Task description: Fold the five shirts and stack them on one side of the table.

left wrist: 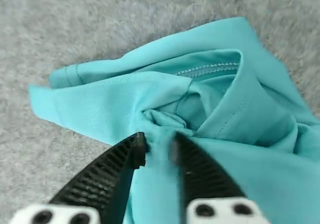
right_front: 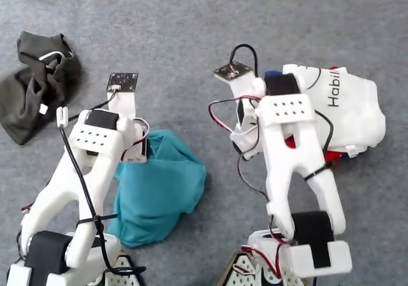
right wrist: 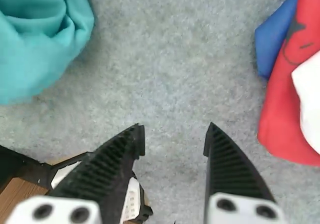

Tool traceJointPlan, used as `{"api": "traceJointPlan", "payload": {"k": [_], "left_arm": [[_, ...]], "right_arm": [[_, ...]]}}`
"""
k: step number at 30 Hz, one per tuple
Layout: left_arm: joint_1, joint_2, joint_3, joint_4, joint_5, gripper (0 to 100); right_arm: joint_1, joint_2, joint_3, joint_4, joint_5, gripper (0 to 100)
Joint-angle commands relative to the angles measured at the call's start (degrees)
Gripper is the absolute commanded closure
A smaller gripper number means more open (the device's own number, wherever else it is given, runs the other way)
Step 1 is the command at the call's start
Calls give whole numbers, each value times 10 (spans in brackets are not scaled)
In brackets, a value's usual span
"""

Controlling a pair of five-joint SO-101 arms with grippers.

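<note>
At the near left of the tabletop, I find the teal shirt lying crumpled, not yet folded. My left hand is closed almost fully on a raised ridge of its cloth, evidently to draw it out flat. My right hand hangs partly open and empty over bare tabletop beside it. Farther right, a white shirt lies over a red shirt and a blue shirt; I judge this to be the stack begun. At the far left, a dark shirt sits bunched, awaiting attention.
</note>
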Motion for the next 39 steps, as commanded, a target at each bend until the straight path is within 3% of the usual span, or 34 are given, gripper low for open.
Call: {"api": "traceJointPlan", "payload": {"k": [1, 5, 14, 20, 25, 28, 35, 39], "left_arm": [[-8, -8, -13, 36, -25, 975], [-69, -8, -58, 122, -81, 971], [-372, -8, -218, 242, -233, 971], [-621, -3, -342, 241, -282, 971], [-769, -5, -420, 200, -278, 971], [-807, -6, -429, 180, -278, 971], [-813, -8, -382, 161, -278, 971], [-845, -3, -361, 145, -278, 971]], "right_arm": [[-33, -27, 8, -23, -4, 789], [-86, -27, 8, -30, -4, 789], [-171, -26, 7, -135, -32, 786], [-221, 5, 7, -200, -81, 786], [-289, 89, -42, -226, -89, 786], [-325, 166, -137, -223, -89, 786], [-405, 393, -413, -220, -89, 789], [-456, 509, -573, -160, -89, 789]]}}
